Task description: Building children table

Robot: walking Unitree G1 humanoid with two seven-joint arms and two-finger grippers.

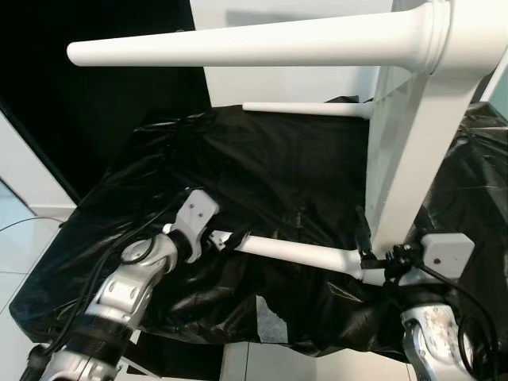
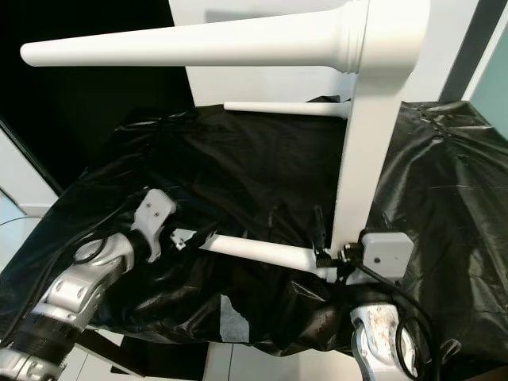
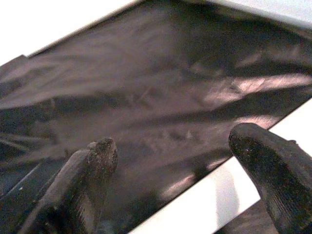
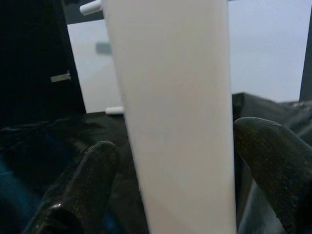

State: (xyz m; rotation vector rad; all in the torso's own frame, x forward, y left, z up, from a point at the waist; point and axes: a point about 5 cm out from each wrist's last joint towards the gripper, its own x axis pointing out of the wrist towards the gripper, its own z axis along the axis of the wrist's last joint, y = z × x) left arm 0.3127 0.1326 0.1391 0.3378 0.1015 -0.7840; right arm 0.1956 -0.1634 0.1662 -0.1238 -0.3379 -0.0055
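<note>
A white children's table stands on its edge on black plastic, its top upright at the right. Three white legs point left: an upper leg, a far leg and a lower leg lying just above the plastic. My right gripper reaches up from below at the top's lower edge; in the right wrist view its fingers stand open on both sides of the white panel. My left gripper is at the lower leg's thin tip, open, with that leg running beside its fingers.
Crinkled black plastic sheet covers the whole low surface, whose front edge drops off just before me. Pale floor tiles lie to the left. A white wall panel stands behind, with a dark area at the back left.
</note>
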